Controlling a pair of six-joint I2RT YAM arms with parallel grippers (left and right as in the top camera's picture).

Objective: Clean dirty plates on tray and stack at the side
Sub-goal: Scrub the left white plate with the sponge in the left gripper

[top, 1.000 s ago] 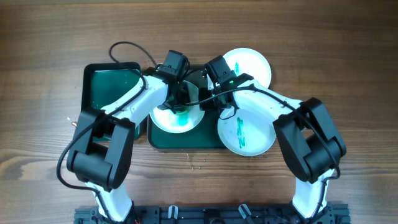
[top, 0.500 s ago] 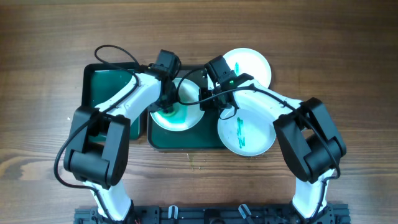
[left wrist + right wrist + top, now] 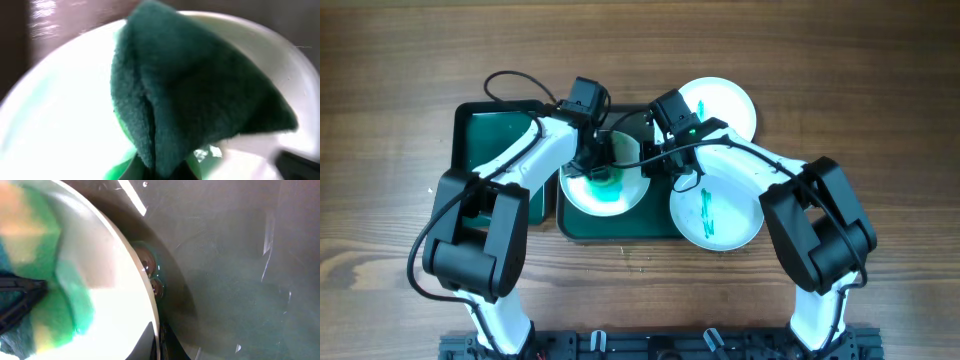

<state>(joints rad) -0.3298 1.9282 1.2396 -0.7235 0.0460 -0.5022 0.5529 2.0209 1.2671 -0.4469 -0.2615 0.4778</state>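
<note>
A white plate (image 3: 620,196) smeared with green lies on the large dark green tray (image 3: 620,228). My left gripper (image 3: 599,168) is shut on a dark green sponge (image 3: 200,95) and presses it onto this plate (image 3: 60,115). My right gripper (image 3: 646,166) is shut on the plate's right rim (image 3: 152,310), with the tray floor (image 3: 240,280) beside it. A second plate (image 3: 725,215) with a teal streak lies at the tray's right end. A third plate (image 3: 725,105) with a small streak lies behind it.
A smaller green tray (image 3: 495,140) stands to the left of the large tray, under the left arm. Bare wooden table (image 3: 880,120) surrounds the trays on all sides.
My left gripper slid the sponge left across the plate, then back a little to the right. The right gripper and the other two plates have not moved.
</note>
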